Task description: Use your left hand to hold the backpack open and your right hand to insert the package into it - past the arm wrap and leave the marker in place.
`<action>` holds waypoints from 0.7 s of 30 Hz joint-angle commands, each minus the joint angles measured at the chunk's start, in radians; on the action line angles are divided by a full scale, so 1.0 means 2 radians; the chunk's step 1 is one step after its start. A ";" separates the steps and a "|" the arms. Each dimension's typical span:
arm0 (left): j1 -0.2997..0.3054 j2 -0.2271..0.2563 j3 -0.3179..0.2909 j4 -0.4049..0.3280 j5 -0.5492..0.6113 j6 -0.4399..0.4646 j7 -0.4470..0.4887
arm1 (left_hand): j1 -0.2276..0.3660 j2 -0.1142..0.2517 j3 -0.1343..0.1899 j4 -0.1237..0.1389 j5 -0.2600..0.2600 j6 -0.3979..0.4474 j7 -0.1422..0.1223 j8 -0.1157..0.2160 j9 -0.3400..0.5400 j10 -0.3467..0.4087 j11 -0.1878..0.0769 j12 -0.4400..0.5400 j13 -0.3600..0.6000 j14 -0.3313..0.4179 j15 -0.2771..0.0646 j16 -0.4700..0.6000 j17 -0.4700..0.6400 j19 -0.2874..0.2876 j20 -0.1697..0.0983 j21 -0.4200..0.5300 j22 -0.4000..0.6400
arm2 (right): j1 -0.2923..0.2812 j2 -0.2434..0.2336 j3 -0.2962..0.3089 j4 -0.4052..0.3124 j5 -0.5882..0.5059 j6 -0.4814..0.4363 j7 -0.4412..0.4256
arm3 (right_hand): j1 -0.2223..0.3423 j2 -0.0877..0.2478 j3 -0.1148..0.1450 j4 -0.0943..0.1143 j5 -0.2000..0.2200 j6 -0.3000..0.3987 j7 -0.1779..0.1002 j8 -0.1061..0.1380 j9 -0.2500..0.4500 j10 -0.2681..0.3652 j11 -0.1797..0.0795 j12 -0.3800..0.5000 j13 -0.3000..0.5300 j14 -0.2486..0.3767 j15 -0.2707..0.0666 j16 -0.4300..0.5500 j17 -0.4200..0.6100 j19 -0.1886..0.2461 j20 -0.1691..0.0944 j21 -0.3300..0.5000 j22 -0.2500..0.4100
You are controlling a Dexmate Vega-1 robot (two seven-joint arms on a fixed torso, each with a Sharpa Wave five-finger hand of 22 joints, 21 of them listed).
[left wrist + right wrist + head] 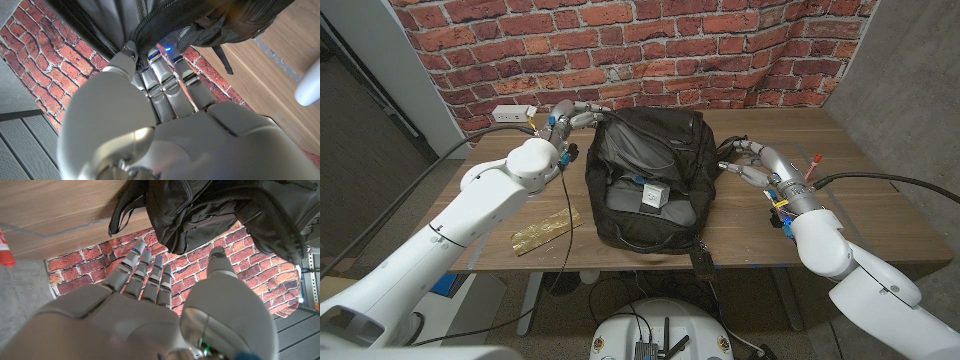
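Observation:
The black backpack lies open in the middle of the table. A small white package sits inside its opening. My left hand grips the bag's far left rim; in the left wrist view its fingers and thumb close on the zippered edge of the backpack. My right hand hovers just right of the bag, fingers spread and empty; in the right wrist view that hand points toward the backpack. A flat gold arm wrap lies front left. A red marker lies right of my right hand.
A white power strip sits at the table's back left against the brick wall. The bag's strap and buckle hang over the front edge. The marker's red tip shows at the right wrist picture's edge. Bare wood lies at the table's far right.

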 commanded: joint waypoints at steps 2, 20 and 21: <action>0.008 0.021 -0.008 -0.007 -0.026 0.004 -0.028 | 0.000 0.004 0.004 0.002 0.004 -0.003 0.002 0.000 0.002 0.014 0.001 0.002 0.002 0.000 -0.002 -0.001 0.002 -0.002 -0.050 0.000 0.001 | 0.009 -0.009 0.017 0.034 0.062 0.037 -0.022 | -0.002 0.005 -0.001 0.002 0.005 -0.001 0.002 -0.001 0.001 -0.002 0.001 -0.002 0.000 -0.004 -0.001 -0.002 0.000 -0.006 0.002 -0.003 0.000; 0.033 0.053 -0.027 -0.022 -0.057 0.002 -0.047 | -0.002 0.004 0.004 0.002 0.004 -0.003 0.000 0.000 0.002 0.011 0.000 0.001 0.003 -0.006 -0.002 -0.003 0.001 -0.006 -0.050 -0.002 0.001 | 0.032 -0.019 0.022 0.085 0.115 0.092 -0.032 | -0.005 0.006 -0.002 0.000 0.005 0.001 0.003 -0.002 0.001 -0.002 0.001 -0.002 -0.004 -0.005 -0.001 -0.003 -0.003 -0.006 0.001 -0.003 -0.001; 0.034 0.055 -0.027 -0.022 -0.059 0.001 -0.050 | -0.002 0.004 0.004 0.002 0.004 -0.003 0.000 0.000 0.002 0.011 0.000 0.001 0.003 -0.006 -0.002 -0.003 0.001 -0.006 -0.050 -0.002 0.001 | 0.032 -0.020 0.023 0.089 0.117 0.097 -0.032 | -0.005 0.006 -0.002 0.000 0.005 0.001 0.003 -0.002 0.001 -0.003 0.002 -0.002 -0.004 -0.005 0.000 -0.003 -0.003 -0.006 0.002 -0.003 -0.001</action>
